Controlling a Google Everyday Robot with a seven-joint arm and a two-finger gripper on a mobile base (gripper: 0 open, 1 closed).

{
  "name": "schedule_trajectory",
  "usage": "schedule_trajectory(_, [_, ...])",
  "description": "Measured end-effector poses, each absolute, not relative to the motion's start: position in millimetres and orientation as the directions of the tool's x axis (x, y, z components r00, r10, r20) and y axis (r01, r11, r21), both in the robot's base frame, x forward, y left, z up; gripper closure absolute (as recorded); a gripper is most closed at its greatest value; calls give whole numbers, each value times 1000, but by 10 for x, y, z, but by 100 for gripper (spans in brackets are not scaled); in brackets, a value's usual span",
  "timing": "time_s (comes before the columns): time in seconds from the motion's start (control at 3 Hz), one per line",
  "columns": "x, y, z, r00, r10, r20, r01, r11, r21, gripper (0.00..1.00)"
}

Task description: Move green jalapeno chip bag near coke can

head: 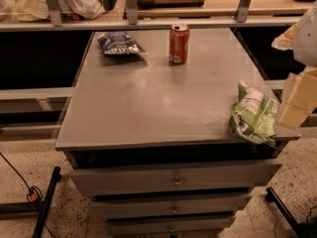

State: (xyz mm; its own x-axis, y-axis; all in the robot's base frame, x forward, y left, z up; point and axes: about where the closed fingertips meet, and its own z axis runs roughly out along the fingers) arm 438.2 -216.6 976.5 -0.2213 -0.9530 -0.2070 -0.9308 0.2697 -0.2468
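The green jalapeno chip bag (253, 115), light green and white and wrinkly, lies at the front right corner of the grey table (163, 103), partly over the edge. The coke can (179, 43), red-orange with a silver top, stands upright near the table's far edge, a little right of centre. My gripper (296, 103) is at the right edge of the view, just right of the green bag and raised well above the table; I cannot tell if it touches the bag.
A dark blue chip bag (119, 43) lies at the far left of the table, left of the can. The table has several drawers (173, 180) in front. A railing (148, 23) runs behind it. Black stand legs (47, 202) and a cable lie on the floor.
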Motion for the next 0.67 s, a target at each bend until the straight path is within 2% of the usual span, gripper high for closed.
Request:
schedule_trajectory(0.33, [4382, -2166, 9765, -221, -953, -207, -931, 270, -247, 0])
schedule_trajectory(0.67, [4497, -2226, 9760, -225, -938, -263, -913, 297, -279, 0])
